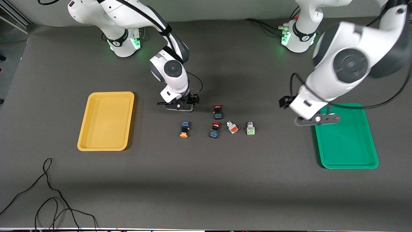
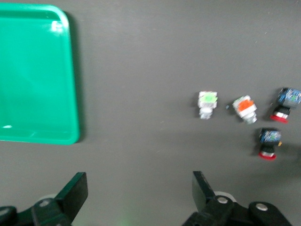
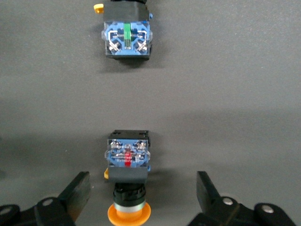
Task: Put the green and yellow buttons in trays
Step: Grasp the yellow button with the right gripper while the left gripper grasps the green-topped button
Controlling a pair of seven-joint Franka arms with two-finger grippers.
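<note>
Right gripper (image 3: 141, 197) wide open, empty, straddling a yellow-capped button (image 3: 128, 181) beside the yellow tray (image 1: 106, 120). Your risk: second yellow-capped button (image 1: 184, 129) lies close, could get nudged. Left gripper (image 2: 139, 195) open, empty, over green tray (image 1: 346, 137) edge.

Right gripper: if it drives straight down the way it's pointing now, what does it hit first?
The right gripper would likely meet the yellow-capped button lying on the table between its open jaws; how high it is above the button is unclear.
</note>
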